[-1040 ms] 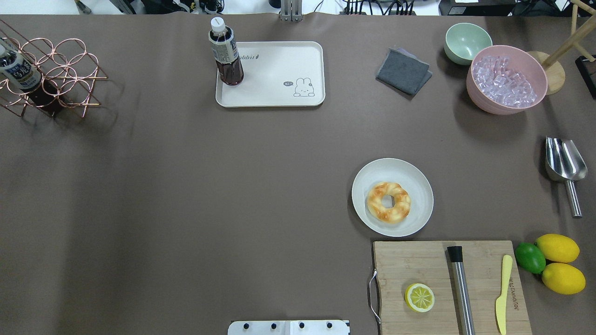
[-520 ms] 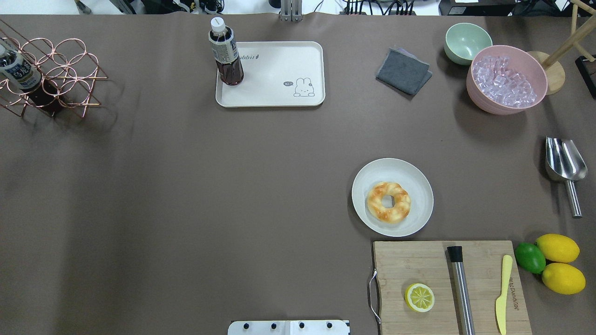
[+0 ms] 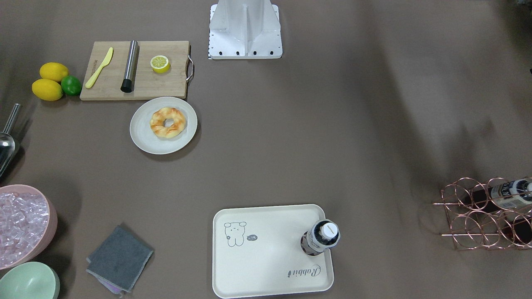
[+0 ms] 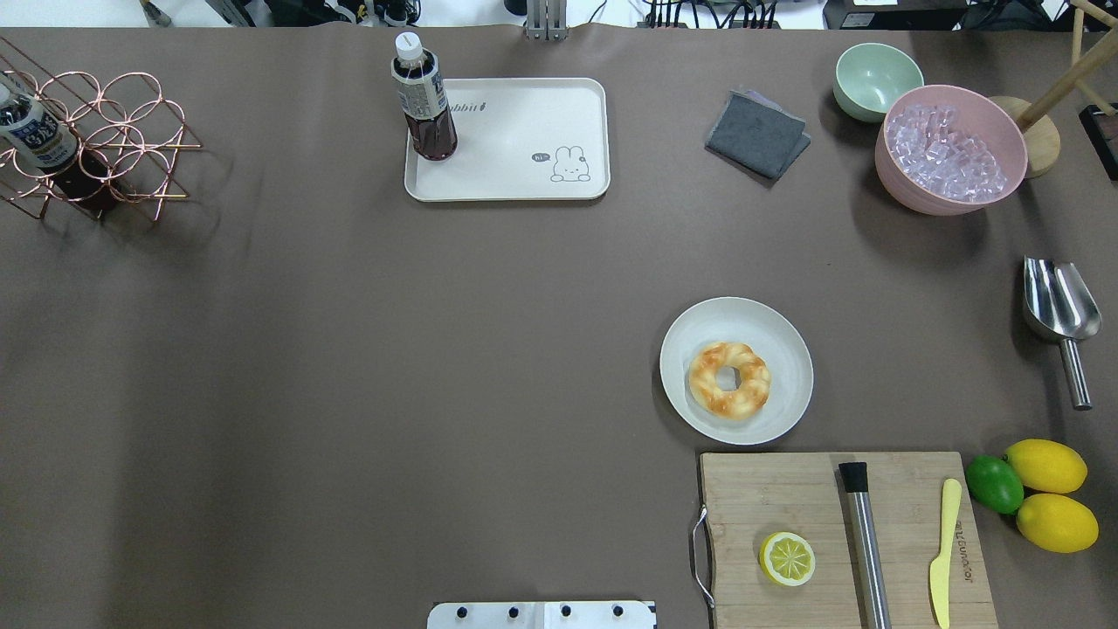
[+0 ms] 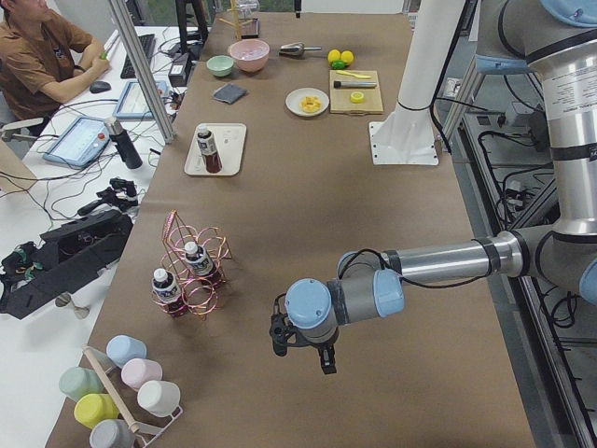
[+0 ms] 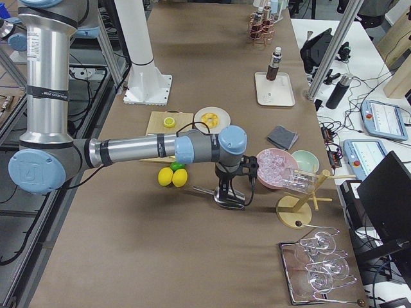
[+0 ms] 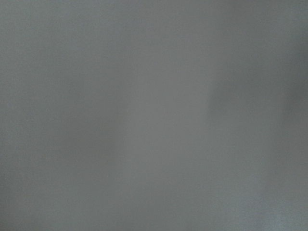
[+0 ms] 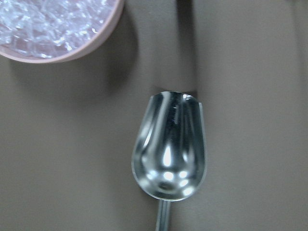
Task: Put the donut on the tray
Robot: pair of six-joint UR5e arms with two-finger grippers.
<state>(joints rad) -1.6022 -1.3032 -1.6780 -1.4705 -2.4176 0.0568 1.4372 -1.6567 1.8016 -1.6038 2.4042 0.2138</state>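
Observation:
The donut (image 4: 729, 379), a golden ring with orange-brown patches, lies on a round off-white plate (image 4: 777, 332) at the right middle of the table; it also shows in the front view (image 3: 168, 122). The cream tray (image 4: 524, 131) with the rabbit drawing lies at the far centre, with a dark drink bottle (image 4: 423, 100) standing on its left corner. My left gripper (image 5: 303, 350) shows only in the left side view, near the table's left end; I cannot tell its state. My right gripper (image 6: 230, 192) shows only in the right side view, above the metal scoop; I cannot tell its state.
A cutting board (image 4: 786, 498) with a lemon half (image 4: 787, 558), a steel muddler and a yellow knife lies in front of the plate. A metal scoop (image 4: 1059, 301), a pink bowl of ice (image 4: 950, 148), a green bowl, a grey cloth (image 4: 756, 133), lemons and a lime are at right. A copper bottle rack (image 4: 96, 140) stands far left.

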